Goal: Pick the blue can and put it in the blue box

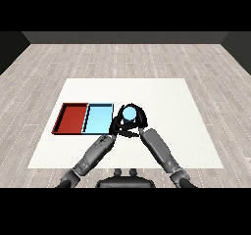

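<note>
A small light-blue cylindrical can [129,113] is held upright just right of the shallow light blue tray [98,119]. It is gripped by the right robot hand [138,119], fingers curled round it; the left robot hand [117,126] crowds beside it, fingers unclear. A collision there could tip the can short of the tray's rim.

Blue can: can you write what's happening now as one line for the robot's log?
blue can: held above table | right hand: curled round can | left hand: touching can | blue tray: holds nothing, left of can
</note>
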{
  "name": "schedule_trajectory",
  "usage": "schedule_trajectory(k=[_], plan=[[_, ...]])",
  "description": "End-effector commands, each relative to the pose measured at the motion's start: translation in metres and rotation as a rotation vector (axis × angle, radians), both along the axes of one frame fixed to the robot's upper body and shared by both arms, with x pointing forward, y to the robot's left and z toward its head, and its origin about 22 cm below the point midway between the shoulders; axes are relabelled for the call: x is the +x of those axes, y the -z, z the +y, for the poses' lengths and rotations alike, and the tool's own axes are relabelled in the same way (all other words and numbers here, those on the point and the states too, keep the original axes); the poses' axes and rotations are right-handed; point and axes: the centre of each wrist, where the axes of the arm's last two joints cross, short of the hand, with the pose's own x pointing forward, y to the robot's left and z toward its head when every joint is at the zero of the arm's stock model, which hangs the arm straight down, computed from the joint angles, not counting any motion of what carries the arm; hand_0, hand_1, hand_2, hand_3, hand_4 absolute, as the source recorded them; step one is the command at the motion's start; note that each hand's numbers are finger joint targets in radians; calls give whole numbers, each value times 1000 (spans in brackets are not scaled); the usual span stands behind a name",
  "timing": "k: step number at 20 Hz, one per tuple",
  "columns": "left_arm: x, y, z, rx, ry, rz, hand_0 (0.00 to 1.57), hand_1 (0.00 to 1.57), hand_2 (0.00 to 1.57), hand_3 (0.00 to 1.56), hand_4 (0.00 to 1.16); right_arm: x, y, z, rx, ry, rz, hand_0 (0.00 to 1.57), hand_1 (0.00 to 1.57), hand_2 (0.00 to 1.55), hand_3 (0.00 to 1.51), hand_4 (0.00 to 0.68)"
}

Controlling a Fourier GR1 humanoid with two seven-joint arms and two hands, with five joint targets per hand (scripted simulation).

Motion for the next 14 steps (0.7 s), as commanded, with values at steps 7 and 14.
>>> schedule_trajectory(k=[7, 14], plan=[[5, -5, -20, 4, 11, -3, 0, 0, 0, 0, 0, -7, 6, 12, 6, 2, 14, 1440, 1440, 1465, 1380, 531], [15, 2, -1, 44, 11, -30, 0, 0, 0, 0, 0, -12, -7, 27, -40, -33, -9, 1433, 1433, 1447, 1351, 522]])
